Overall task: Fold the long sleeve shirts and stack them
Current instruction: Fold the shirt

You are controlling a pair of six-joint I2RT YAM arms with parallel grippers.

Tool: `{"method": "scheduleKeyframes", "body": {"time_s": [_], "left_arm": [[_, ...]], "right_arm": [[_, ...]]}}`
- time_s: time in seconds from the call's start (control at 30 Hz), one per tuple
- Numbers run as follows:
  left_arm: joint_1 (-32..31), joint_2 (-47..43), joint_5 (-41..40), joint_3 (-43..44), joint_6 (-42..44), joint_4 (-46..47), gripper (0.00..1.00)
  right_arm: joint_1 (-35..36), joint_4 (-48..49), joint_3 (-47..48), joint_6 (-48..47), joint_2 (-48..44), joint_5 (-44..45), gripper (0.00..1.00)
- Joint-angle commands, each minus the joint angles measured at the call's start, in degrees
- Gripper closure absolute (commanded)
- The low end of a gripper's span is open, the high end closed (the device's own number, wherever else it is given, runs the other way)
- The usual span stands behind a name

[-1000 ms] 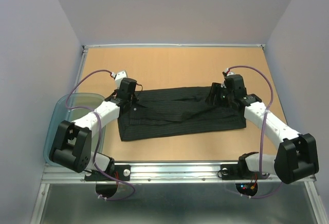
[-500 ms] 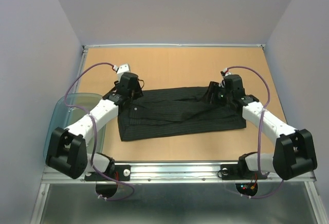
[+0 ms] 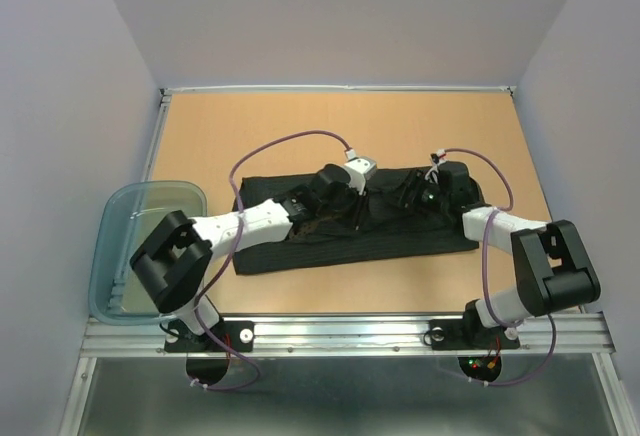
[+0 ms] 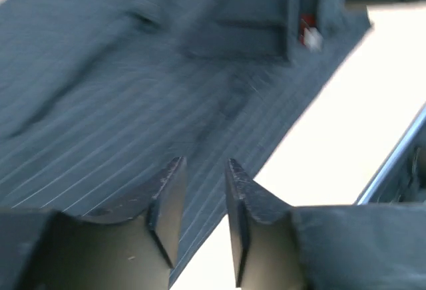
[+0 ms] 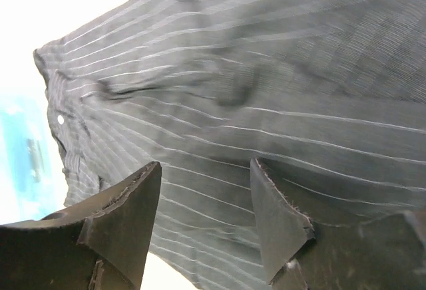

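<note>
Tan wood tabletop (image 3: 340, 126) w/ metal front rail (image 3: 340, 328), plain grey walls (image 3: 340, 16) around.

You're at a robot lab bench, pale enclosure walls (image 3: 340, 16), wooden tabletop (image 3: 340, 126), aluminium mounting rail (image 3: 350, 328) at your near edge, cabled arms (image 3: 250, 224) bolted on.

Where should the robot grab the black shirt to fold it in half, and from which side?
The black shirt lies flat on the table as one long band. The best hold is probably its short right end, pinched at the edge and approached from above on the right. Only the edges give fingers something to slip under, and carrying that end over to the left would halve the band.
</note>
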Motion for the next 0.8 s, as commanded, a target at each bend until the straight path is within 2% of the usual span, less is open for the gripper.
{"method": "scheduleKeyframes", "body": {"time_s": [0.0,0.13,0.27,0.3,0.4,0.6,0.77], "left_arm": [[-1.31,3.26,6.97,4.85,6.99,6.35,0.64],[-1.93,10.18,9.52,5.65,8.93,6.88,0.69],[-1.93,15.04,9.96,4.08,9.11,5.92,0.78],[-1.93,16.09,10.40,3.63,8.93,5.74,0.88],[-1.93,16.89,11.90,2.58,8.84,4.25,0.97],[-1.84,16.89,12.33,3.10,10.51,-1.89,1.00],[-1.84,10.84,12.43,2.22,9.46,-2.18,1.00]], "right_arm": [[-3.93,15.70,-4.98,5.81,3.12,-6.67,0.39],[-7.35,19.83,-7.35,6.43,6.46,-7.99,0.40],[-12.70,21.51,-8.24,5.81,9.89,-10.10,0.40],[-13.51,21.78,-8.33,5.64,11.03,-10.98,0.40],[-17.20,22.57,-7.89,6.16,11.83,-11.60,0.40],[-19.93,23.19,-6.05,8.01,8.67,-10.63,0.40],[-19.93,20.30,-1.92,5.29,5.86,-16.25,0.39]]}}
